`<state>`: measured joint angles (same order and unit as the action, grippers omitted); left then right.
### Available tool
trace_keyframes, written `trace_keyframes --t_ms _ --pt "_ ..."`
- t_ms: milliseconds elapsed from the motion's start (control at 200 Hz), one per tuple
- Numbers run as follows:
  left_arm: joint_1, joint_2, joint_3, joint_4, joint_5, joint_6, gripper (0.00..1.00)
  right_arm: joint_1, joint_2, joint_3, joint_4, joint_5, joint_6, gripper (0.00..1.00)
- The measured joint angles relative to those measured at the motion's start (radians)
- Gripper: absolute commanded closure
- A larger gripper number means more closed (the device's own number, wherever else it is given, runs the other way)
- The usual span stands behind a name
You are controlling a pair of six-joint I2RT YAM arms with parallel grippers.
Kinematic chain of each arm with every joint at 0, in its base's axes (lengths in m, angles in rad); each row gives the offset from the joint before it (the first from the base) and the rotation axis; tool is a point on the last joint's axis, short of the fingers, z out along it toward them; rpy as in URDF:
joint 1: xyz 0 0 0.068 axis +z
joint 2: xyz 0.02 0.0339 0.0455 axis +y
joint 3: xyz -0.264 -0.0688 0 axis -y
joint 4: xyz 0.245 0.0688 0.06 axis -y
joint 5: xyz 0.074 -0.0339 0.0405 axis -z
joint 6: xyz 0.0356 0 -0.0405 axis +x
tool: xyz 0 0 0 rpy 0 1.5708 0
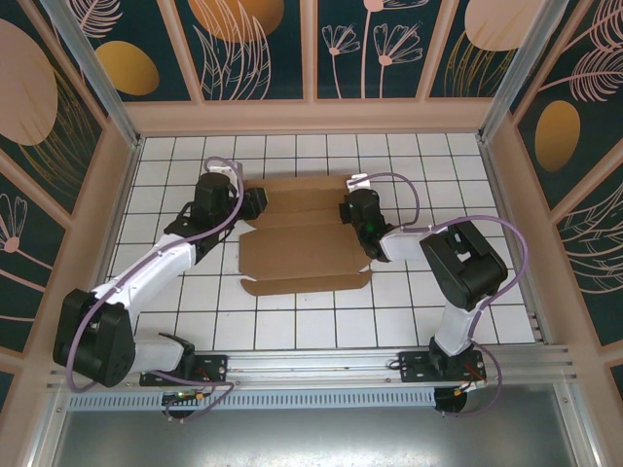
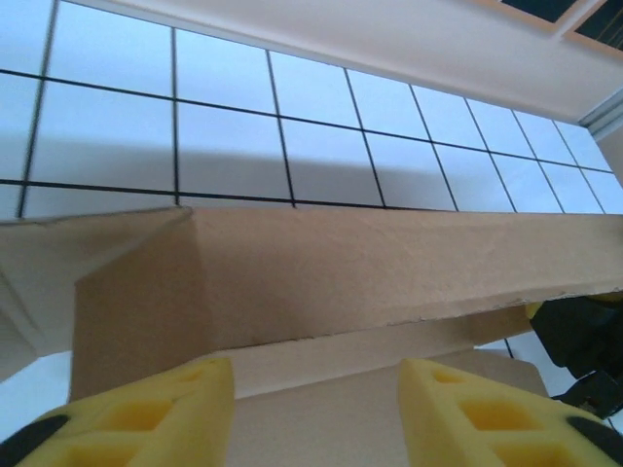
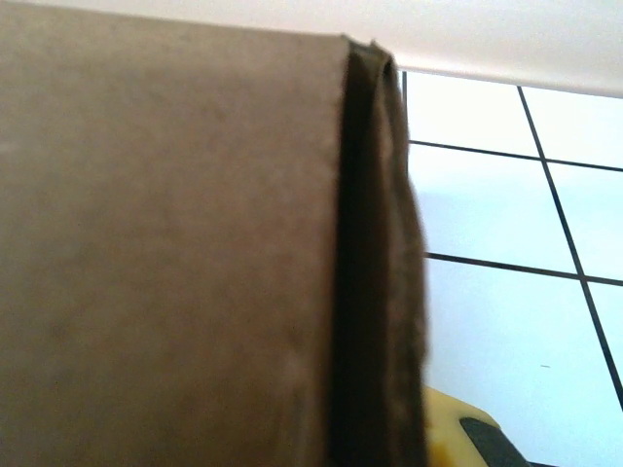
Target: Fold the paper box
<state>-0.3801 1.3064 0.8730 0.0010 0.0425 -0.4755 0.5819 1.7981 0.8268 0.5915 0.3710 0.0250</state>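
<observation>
Count: one paper box (image 1: 302,248), a plain brown die-cut corrugated cardboard sheet with flaps and creases; two arms; two claws.

Box location: near the middle of the white tiled worktop (image 1: 467,292), mostly flat, between the two claws. The left wrist view shows one long wall of it (image 2: 389,272) raised off the tiles.

Left claw (image 1: 259,202): at the box's far-left corner. Its two yellow foam pads (image 2: 156,418) stand well apart, with cardboard between and ahead of them; nothing pinched.

Right claw (image 1: 347,209): at the box's right side. Jaws closed down on a thin upright cardboard flap (image 3: 375,292), seen edge-on, with one yellow pad (image 3: 453,433) just beside it.
</observation>
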Motion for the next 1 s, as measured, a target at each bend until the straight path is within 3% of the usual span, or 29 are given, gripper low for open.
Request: trace_keyframes --t_ms 190,370,626,1001 --pt "0.201 -0.037 0.047 -0.053 -0.091 -0.01 0.53 0.0 0.0 0.0 0.0 -0.007 0.0 1.0" --pt "0.335 0.12 0.134 -0.062 -0.091 -0.027 0.52 -0.001 0.0 0.0 0.001 -0.014 0.0 1.0" --pt "0.363 0.37 0.17 -0.127 0.039 -0.015 0.53 -0.004 0.0 0.0 0.003 -0.031 -0.001 1.0" --pt "0.345 0.251 0.0 -0.036 0.247 -0.066 0.49 -0.007 0.005 0.006 0.003 -0.045 0.0 1.0"
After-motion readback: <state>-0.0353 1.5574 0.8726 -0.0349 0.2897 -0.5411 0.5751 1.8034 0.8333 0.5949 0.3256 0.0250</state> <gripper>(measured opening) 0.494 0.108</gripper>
